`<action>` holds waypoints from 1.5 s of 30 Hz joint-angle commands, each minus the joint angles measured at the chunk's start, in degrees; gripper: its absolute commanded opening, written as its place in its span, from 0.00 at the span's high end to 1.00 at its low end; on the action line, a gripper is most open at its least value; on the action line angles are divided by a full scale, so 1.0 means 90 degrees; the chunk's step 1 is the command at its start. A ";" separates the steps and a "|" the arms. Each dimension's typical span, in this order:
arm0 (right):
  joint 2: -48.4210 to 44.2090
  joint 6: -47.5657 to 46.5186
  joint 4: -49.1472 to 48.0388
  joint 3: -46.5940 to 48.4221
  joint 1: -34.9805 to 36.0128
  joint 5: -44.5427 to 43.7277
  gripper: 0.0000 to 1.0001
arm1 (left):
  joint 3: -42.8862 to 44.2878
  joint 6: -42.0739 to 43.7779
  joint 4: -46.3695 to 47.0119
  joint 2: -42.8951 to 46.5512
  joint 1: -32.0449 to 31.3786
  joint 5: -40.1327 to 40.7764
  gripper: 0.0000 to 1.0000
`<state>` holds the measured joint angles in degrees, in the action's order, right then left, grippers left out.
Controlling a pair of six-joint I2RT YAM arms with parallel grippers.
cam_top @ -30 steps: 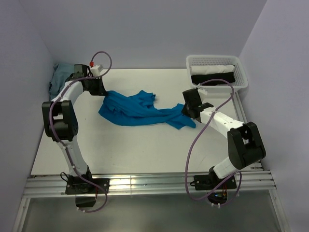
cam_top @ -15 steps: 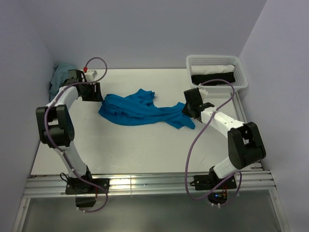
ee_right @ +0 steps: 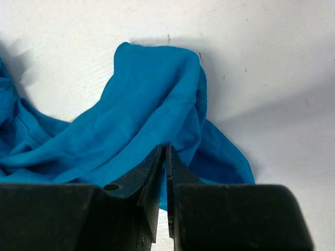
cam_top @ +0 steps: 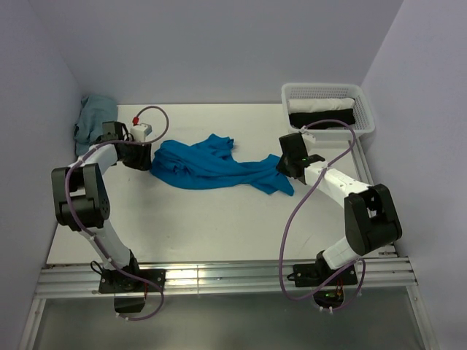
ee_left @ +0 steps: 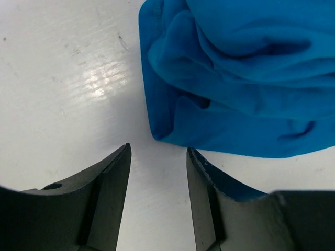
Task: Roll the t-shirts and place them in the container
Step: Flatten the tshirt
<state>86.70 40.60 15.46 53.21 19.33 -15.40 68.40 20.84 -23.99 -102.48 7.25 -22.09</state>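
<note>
White tabletop (cam_top: 219, 219) with pale walls on three sides. A bright blue t-shirt (cam_top: 211, 166) lies crumpled and stretched sideways across the middle of the table, bunched thicker at its left end (ee_left: 235, 83) and tapering to the right (ee_right: 152, 104). The left gripper (ee_left: 157, 151) sits low, just beside the shirt's left edge, its jaws parted over bare table and holding nothing. The right gripper (ee_right: 164, 149) is at the shirt's right end, its jaws nearly together with only a thin slit; whether they pinch the cloth cannot be told. A white mesh basket (cam_top: 363, 115) in the far right corner holds white and black rolled fabric. A pale blue-grey cloth (cam_top: 91, 117) lies heaped in the far left corner.
</note>
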 commanded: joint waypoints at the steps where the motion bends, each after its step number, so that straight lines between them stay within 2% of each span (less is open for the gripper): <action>1: -0.0258 0.0001 -0.0019 0.0035 -0.0068 -0.0057 0.86 | 0.0134 0.0283 0.0409 -0.0185 0.0005 -0.0446 0.48; 4: -0.0307 0.0001 0.0020 0.0016 -0.0068 -0.0076 0.86 | 0.0134 0.0204 0.0643 -0.0312 -0.0043 -0.0369 0.45; 15: -0.0297 -0.0058 0.0049 -0.0004 -0.0156 -0.0037 0.86 | 0.0017 0.0253 0.0702 -0.0381 -0.0297 -0.0232 0.48; 19: -0.0199 -0.0068 0.0059 0.0054 -0.0166 -0.0047 0.85 | 0.0046 0.0243 0.0673 -0.0459 -0.0346 -0.0193 0.53; 24: -0.0053 -0.0068 -0.0009 0.0103 -0.0283 0.0002 0.75 | -0.0022 0.0262 0.0614 -0.0498 -0.0366 -0.0153 0.65; 28: -0.0004 -0.0068 -0.0087 0.0123 -0.0380 0.0119 0.50 | -0.0168 0.0282 0.0605 -0.0460 -0.0366 -0.0173 0.79; 31: -0.0014 -0.0038 -0.0116 0.0113 -0.0429 0.0129 0.42 | -0.0217 0.0282 0.0585 -0.0459 -0.0356 -0.0222 0.85; 35: -0.0023 -0.0029 -0.0117 0.0113 -0.0527 0.0158 0.40 | -0.0256 0.0263 0.0605 -0.0489 -0.0356 -0.0173 0.87; 38: -0.0062 -0.0029 -0.0126 0.0074 -0.0634 0.0158 0.38 | -0.0305 0.0204 0.0673 -0.0440 -0.0356 -0.0095 1.00; 45: 0.0327 -0.0058 -0.0380 0.0113 -0.0996 0.0470 0.36 | -0.0325 -0.0030 0.0410 0.0076 -0.0297 0.0003 1.00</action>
<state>87.44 40.42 14.33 53.15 11.64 -12.64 65.78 21.52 -19.38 -106.32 4.27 -22.37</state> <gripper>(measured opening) 0.644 0.012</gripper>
